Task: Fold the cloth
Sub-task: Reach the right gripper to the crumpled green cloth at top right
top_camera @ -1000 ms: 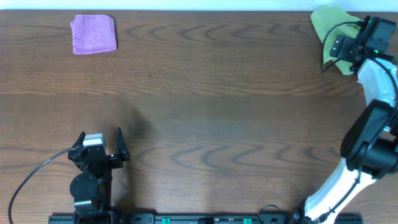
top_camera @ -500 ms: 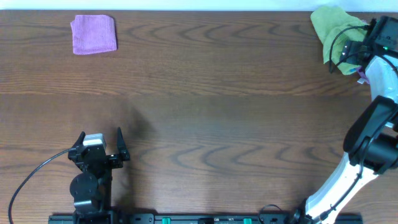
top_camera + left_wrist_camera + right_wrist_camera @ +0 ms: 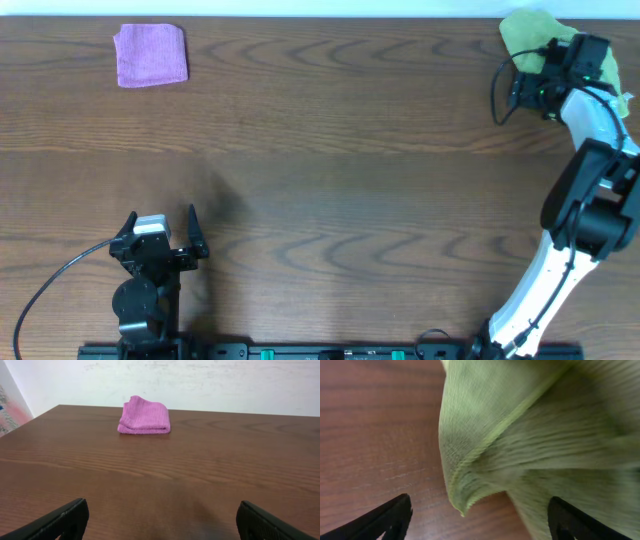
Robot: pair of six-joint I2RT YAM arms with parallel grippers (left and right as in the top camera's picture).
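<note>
Lime-green cloth [image 3: 525, 30] sits bunched in the far right corner of the table [image 3: 320, 180]. Right gripper [image 3: 480, 512] straddles a loose fold, jaws wide, nothing pinched yet. I'd clamp one single-layer corner near the hem, not the whole wad, then drag it toward table centre to flatten before folding. Left gripper [image 3: 162, 213] open, empty, by the near edge. Count: one green cloth, two purple cloths [image 3: 151, 55], two grippers.

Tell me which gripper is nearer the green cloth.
Right. The right gripper is at the green cloth in the far right corner, jaws open; the left gripper sits near the front left, far from it.
</note>
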